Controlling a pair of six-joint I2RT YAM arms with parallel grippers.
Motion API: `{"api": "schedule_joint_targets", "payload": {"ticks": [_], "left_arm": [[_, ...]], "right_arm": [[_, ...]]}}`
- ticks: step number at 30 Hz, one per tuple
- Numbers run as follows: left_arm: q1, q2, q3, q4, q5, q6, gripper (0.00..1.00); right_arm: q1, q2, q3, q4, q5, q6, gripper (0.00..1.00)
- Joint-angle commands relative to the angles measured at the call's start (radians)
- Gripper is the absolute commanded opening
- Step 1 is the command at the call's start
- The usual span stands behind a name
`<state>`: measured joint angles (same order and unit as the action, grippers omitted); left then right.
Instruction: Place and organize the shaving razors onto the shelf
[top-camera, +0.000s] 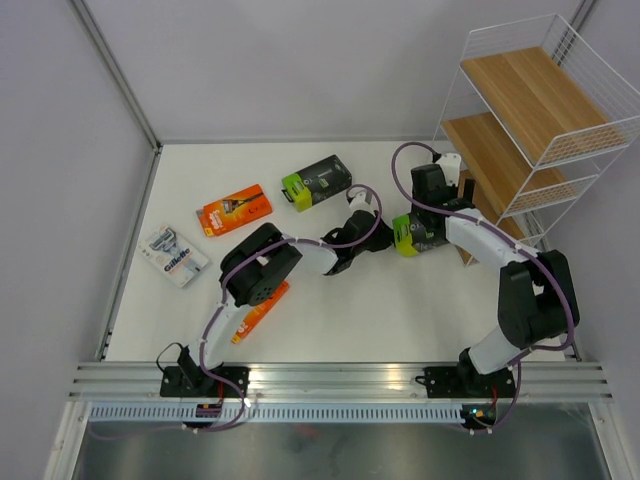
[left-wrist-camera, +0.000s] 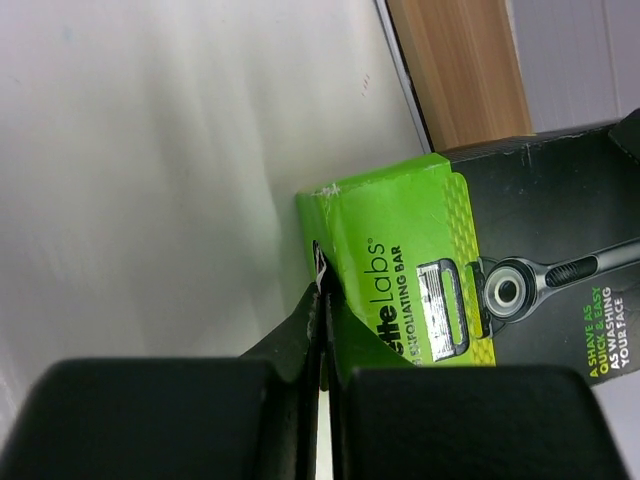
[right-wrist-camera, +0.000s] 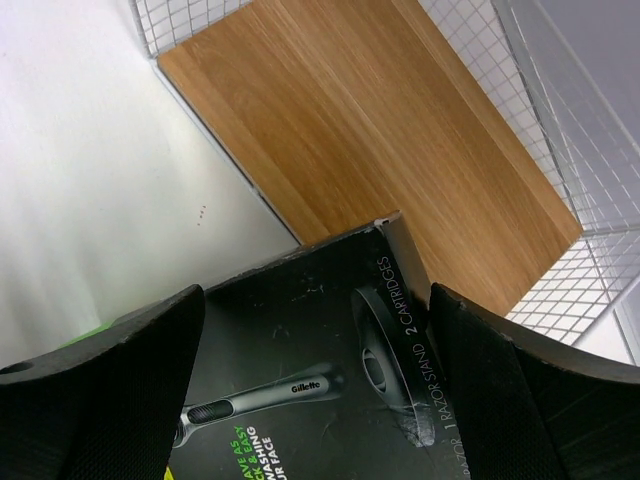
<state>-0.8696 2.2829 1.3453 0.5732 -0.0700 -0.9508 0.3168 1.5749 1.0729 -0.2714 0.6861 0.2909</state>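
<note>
Two tools meet on one black cardboard razor pack with a lime-green end (top-camera: 405, 236), near the foot of the white-wire, wooden-board shelf (top-camera: 530, 95). The right tool (right-wrist-camera: 318, 300) is open at its black end; the left tool (left-wrist-camera: 322, 290) sits nearly closed at the green corner. If both grip it, opposed pulls could twist it free.

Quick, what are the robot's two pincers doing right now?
Left pincer: closed on the green end of the black-and-lime razor pack.
Right pincer: open at the same pack's black end.
</note>
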Motion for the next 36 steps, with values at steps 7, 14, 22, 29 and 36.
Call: {"api": "schedule_joint_targets", "payload": {"ticks": [7,14,22,29,36], "left_arm": [[-0.089,0.039,0.187,0.033,-0.013,-0.035,0.02],[-0.089,0.004,0.152,-0.012,-0.065,-0.037,0.02],[-0.088,0.001,0.124,-0.03,-0.043,-0.017,0.02],[-0.088,-0.014,0.092,-0.033,-0.074,-0.022,0.02],[-0.089,-0.017,0.092,-0.052,-0.071,-0.016,0.02]], "right_arm": [[0.03,0.115,0.119,-0.093,-0.045,0.034,0.98],[0.028,0.183,0.17,-0.173,0.079,0.05,0.98],[0.028,0.082,0.128,-0.138,-0.097,0.065,0.98],[0.028,-0.003,0.113,-0.13,-0.077,0.07,0.98],[0.031,-0.032,0.133,-0.206,0.009,0.103,0.98]]}}
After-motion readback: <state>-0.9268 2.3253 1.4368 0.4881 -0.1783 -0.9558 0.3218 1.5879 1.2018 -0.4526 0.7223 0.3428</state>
